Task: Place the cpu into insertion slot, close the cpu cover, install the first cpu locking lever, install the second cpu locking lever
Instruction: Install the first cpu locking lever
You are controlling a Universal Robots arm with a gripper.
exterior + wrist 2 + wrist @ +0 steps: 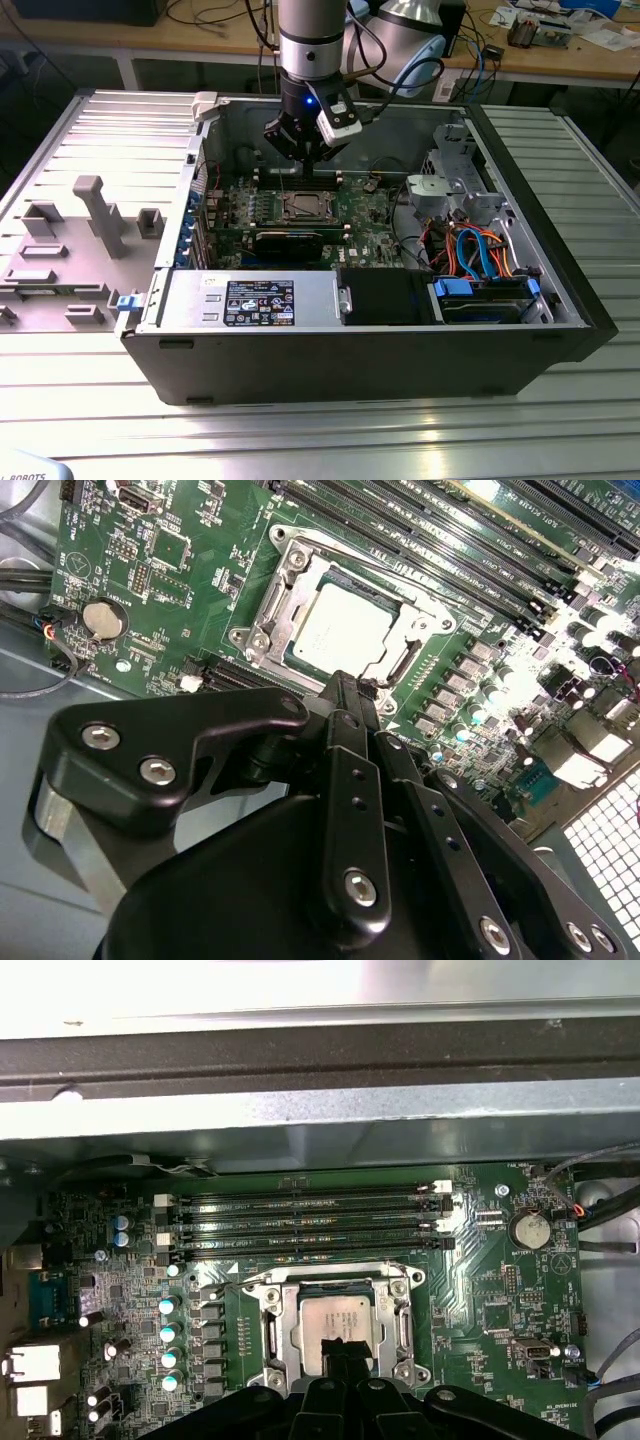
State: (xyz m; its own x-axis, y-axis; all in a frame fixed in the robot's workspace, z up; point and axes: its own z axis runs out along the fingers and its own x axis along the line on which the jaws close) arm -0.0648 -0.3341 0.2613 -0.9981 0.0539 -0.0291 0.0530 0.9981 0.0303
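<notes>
Silvery-grey cpu (335, 1318) sits in the insertion slot (252, 1286) on the green motherboard (480, 1290), with the cpu cover (404, 1332) lying flat around it. The hand (352, 688) is clenched, fingertips pressed together, poised at the slot's edge just beside the chip inside the open computer case (360, 345).

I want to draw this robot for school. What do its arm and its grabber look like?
The arm is a round silver-grey tube with a dark band and a small blue light. Black cables loop off it, and a small white box sits beside the wrist. The gripper is black, made of flat bars joined with shiny silver screws.
</notes>
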